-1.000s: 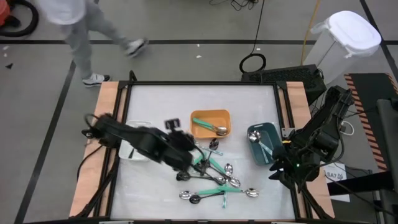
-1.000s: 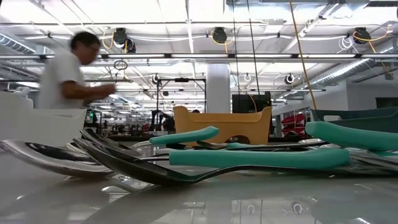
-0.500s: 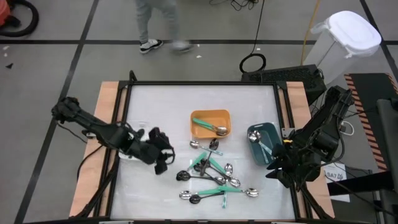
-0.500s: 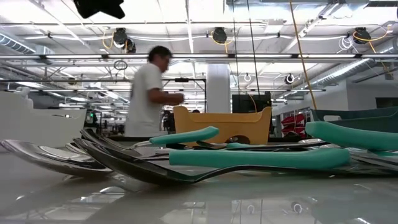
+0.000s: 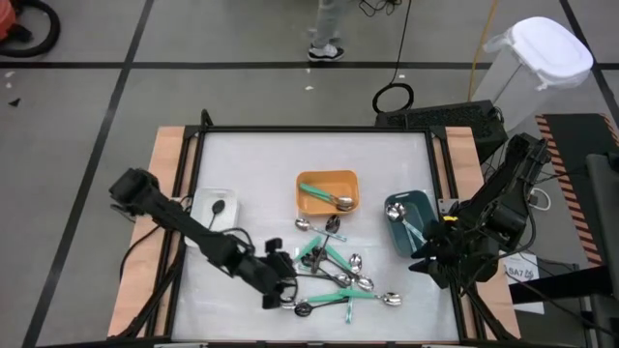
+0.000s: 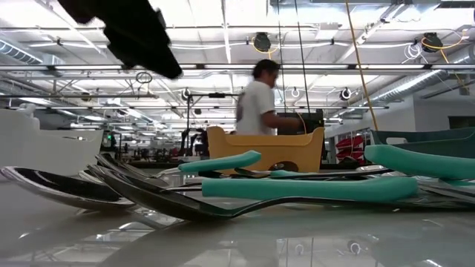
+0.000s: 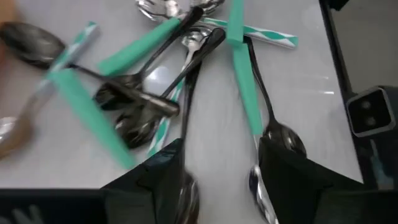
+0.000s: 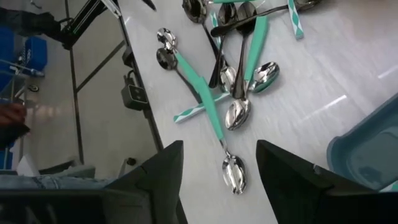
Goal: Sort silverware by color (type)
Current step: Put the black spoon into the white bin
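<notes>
White counter (image 5: 251,164) with pale wooden side edges, silverware (image 5: 334,275) with shiny silver heads and teal-green or black handles, some teal-and-white striped, orange bin (image 5: 327,179), white bin (image 5: 215,196) holding a black spoon, dark teal bin (image 5: 423,201), black arms

Bright overhead ceiling lights, glare on glossy table (image 6: 245,237), left wrist view motion-blurred

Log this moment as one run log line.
left pincer: open over silverware pile | right pincer: open, waiting at table edge | white bin: one black spoon
</notes>
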Robot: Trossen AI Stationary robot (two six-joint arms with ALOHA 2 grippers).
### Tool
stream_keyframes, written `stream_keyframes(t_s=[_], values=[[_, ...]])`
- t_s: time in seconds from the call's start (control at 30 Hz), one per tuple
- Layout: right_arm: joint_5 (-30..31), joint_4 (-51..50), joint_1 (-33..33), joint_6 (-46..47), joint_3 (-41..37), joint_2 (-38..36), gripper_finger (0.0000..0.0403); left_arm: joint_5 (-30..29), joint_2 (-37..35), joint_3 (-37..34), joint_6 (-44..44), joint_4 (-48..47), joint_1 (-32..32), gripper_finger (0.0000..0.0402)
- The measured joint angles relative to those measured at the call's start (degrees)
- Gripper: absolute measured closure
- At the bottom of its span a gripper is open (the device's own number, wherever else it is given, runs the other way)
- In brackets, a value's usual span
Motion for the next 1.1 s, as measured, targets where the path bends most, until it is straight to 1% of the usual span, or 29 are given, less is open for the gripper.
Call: stream_keyframes(t_s=[0.13,0.23,0.33,0.43,0.57,0.67,0.83,0.97,1.1], values=[[-0.22,0.05,0.0,0.54,0.0,0.0,0.0206,0.06,4.36,0.01,-0.07,4.9,0.34,0.0197],[-0.24,0.39,0.0,0.56,0.0,0.0,0.0206,0.08,6.48,0.02,-0.13,4.92,0.71,0.0199],[-0.26,0.55,0.0,0.56,0.0,0.0,0.0206,0.12,7.78,0.02,-0.15,4.17,1.13,0.0209],[-0.28,0.59,0.0,0.56,0.0,0.0,0.0206,1.66,8.59,0.04,0.13,4.17,1.8,0.0223],[-0.28,0.72,0.0,0.56,0.0,0.0,0.0206,2.23,8.92,0.04,2.01,4.13,3.19,0.0237],[-0.28,0.85,0.0,0.56,0.0,0.0,0.0206,3.06,8.96,0.04,4.47,4.08,4.7,0.0238],[-0.3,0.9,0.0,1.28,0.0,0.0,0.0206,7.3,8.96,0.04,8.65,3.29,6.86,0.0238],[-0.3,0.89,0.0,1.41,0.0,0.0,0.0206,7.43,8.96,0.04,9.01,1.86,6.94,0.0238],[-0.24,0.88,0.0,1.41,0.0,0.01,0.0206,7.84,10.51,0.11,8.37,3.41,6.25,0.0238]])
